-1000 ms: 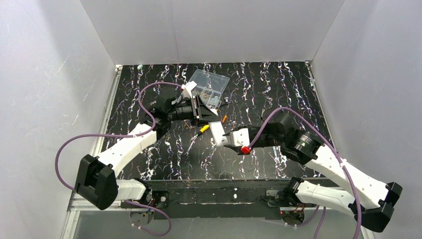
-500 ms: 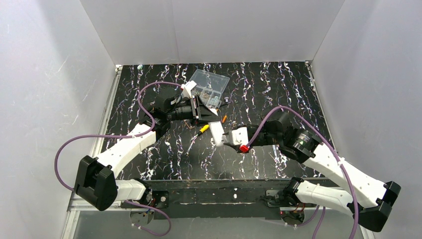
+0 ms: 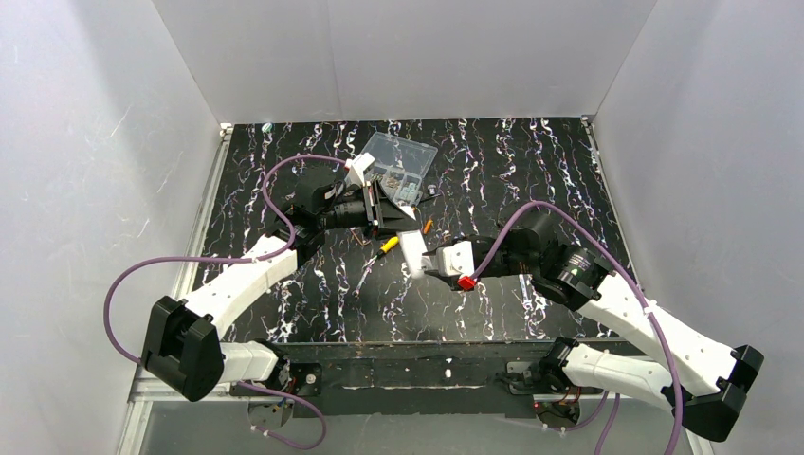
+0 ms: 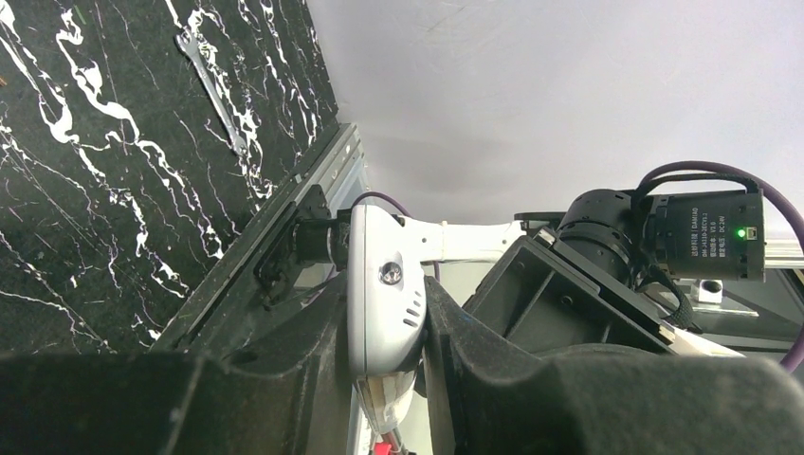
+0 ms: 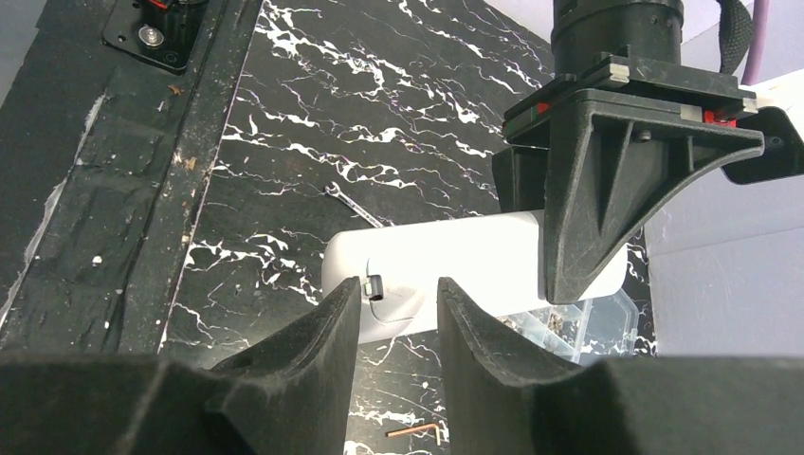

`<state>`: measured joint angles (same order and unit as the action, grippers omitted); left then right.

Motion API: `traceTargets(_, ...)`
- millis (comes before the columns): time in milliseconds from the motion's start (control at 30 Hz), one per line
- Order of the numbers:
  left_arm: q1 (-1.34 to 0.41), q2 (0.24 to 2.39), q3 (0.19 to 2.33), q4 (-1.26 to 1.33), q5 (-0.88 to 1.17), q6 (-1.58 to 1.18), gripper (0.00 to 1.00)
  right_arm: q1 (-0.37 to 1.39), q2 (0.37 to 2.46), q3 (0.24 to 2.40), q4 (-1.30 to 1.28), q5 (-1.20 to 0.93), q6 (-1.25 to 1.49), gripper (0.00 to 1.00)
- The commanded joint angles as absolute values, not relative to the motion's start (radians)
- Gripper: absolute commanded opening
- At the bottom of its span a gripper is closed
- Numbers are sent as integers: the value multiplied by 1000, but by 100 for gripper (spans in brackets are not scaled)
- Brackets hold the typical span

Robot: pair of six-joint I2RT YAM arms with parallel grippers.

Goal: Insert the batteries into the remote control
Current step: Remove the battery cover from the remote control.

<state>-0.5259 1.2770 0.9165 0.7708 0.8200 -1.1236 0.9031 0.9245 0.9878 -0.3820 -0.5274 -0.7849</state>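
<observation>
My left gripper point(image 3: 392, 219) is shut on the white remote control point(image 3: 413, 252) and holds it above the table, its free end pointing towards the right arm. In the left wrist view the remote point(image 4: 383, 284) sits clamped between the fingers. My right gripper point(image 3: 434, 267) is open and empty, its fingertips right at the remote's free end. In the right wrist view the remote point(image 5: 446, 256) lies just beyond the parted fingers, a small dark latch point(image 5: 373, 286) showing. One small orange battery point(image 3: 428, 226) lies on the table behind the remote. The other battery is not visible.
A yellow-and-black screwdriver point(image 3: 387, 245) lies under the left gripper. A clear compartmented box point(image 3: 399, 163) stands at the back. A small wrench point(image 5: 356, 205) and an Allen key point(image 5: 413, 432) lie on the black marbled table point(image 3: 531, 171). White walls enclose three sides.
My right gripper has crept a little left and up towards the remote's free end. The left gripper and remote have held still.
</observation>
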Motion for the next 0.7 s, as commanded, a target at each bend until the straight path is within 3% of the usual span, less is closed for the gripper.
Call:
traceTargets(0,-525,1238,943,834,879,-1135,0,899,926,1025,-327,-540,-778,43)
traceTargets(667,-525,1243,937,868,887,-1155,0,899,927,999,-275,-465,-785,43)
